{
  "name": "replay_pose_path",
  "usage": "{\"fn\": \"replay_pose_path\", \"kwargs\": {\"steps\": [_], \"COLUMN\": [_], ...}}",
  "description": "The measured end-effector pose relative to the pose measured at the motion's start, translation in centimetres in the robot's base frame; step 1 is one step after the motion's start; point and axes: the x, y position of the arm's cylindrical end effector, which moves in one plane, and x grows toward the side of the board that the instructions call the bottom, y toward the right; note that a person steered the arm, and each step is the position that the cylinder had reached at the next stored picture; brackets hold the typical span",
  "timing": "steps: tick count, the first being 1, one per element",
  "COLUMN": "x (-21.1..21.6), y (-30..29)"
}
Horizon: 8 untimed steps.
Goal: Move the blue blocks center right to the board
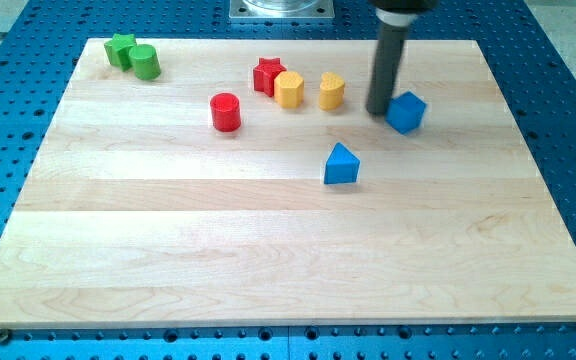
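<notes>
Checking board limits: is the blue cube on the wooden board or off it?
On: the blue cube rests wholly on the board, beside my tip.

Bright even overhead light, soft short shadows, sharp focus, no glare

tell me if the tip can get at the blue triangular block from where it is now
Probably yes. My tip sits just left of the blue cube, and the blue triangular block lies below it toward the view's bottom, with bare board between them and nothing in the way.
</notes>
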Motion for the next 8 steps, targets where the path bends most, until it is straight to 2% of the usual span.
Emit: {"fn": "replay_pose_path", "kwargs": {"steps": [1,2,3,4,5,6,7,8], "x": [0.4,-3.8,-1.3,0.3,1.7,6.6,9.6,9.0], "y": [4.4,6.0,7.7,2.2,-11.4,-18.3,-11.1,-2.0]}}
